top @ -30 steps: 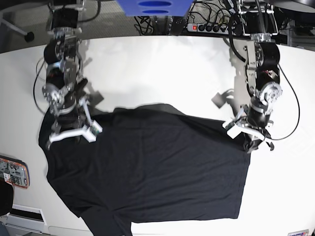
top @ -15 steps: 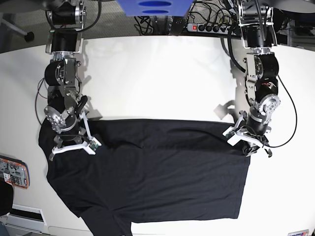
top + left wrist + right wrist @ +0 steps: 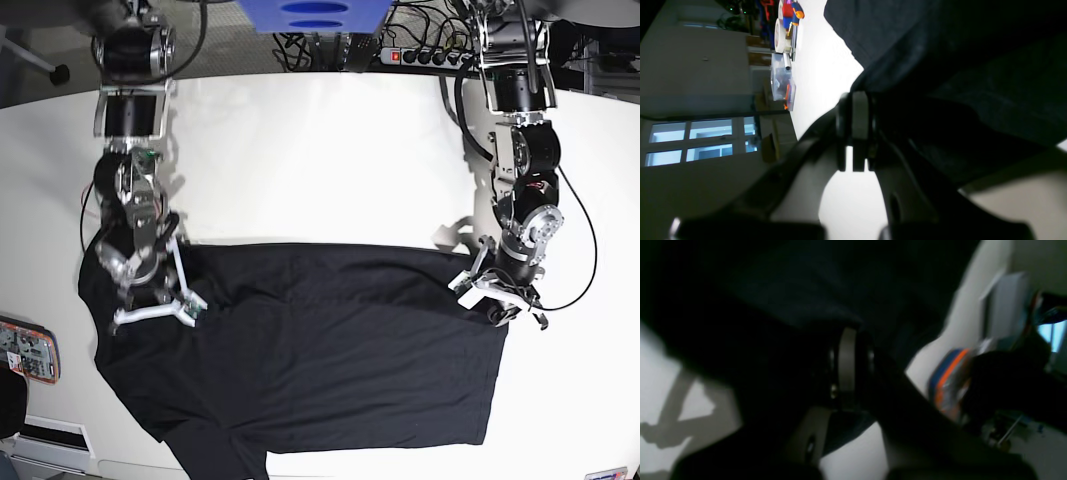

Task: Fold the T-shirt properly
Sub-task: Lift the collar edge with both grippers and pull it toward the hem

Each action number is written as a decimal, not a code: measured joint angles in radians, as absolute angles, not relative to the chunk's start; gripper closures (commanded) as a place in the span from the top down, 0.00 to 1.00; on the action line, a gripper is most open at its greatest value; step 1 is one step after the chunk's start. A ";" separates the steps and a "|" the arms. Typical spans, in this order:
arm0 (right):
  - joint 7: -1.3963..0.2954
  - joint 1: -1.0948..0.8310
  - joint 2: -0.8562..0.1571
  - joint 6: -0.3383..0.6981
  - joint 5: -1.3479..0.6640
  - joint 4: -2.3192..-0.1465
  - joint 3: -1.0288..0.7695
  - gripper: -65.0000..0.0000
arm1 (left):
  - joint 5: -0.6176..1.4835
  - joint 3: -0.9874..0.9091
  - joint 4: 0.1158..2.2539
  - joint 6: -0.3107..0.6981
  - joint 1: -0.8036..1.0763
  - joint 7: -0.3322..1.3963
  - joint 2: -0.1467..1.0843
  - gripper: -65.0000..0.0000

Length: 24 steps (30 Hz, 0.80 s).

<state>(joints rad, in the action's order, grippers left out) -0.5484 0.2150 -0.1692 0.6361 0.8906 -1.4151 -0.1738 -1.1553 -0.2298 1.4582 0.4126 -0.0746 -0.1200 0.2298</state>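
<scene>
The black T-shirt (image 3: 330,350) lies spread on the white table (image 3: 320,150), its far edge a straight fold line between the two grippers. My left gripper (image 3: 497,298) is at the shirt's right corner in the base view. In the left wrist view the left gripper (image 3: 853,100) has its jaws pressed together, with black cloth (image 3: 973,50) at the tips. My right gripper (image 3: 152,312) is on the shirt's left part. In the blurred right wrist view the right gripper (image 3: 846,336) is shut, with dark cloth (image 3: 806,280) over it.
A flat orange-edged device (image 3: 25,350) lies at the table's left edge. A power strip (image 3: 425,55) and cables run behind the table. A tape roll and clear boxes (image 3: 783,30) stand at the table's far side in the left wrist view.
Both grippers have moved toward the table's front, pulling the shirt's far edge with them. That edge was bunched and uneven; now it is a straight line.
</scene>
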 measured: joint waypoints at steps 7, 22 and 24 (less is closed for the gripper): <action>-0.540 0.253 -0.169 0.637 0.891 -1.326 -0.172 0.00 | -1.157 -0.230 1.458 0.413 -0.072 -0.119 0.233 0.00; -0.473 0.389 -0.170 0.636 0.895 -1.214 -0.164 0.00 | -1.160 -0.230 1.458 0.412 -0.072 -0.119 0.233 0.00; -0.473 0.410 -0.175 0.635 0.896 -1.188 -0.128 0.00 | -1.160 -0.230 1.458 0.412 -0.072 -0.119 0.233 0.00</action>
<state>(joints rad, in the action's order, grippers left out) -0.4732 0.4103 -0.1753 0.6353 0.8955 -1.1881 -0.1284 -1.1603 -0.2302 1.4582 0.4122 -0.0723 -0.1192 0.2329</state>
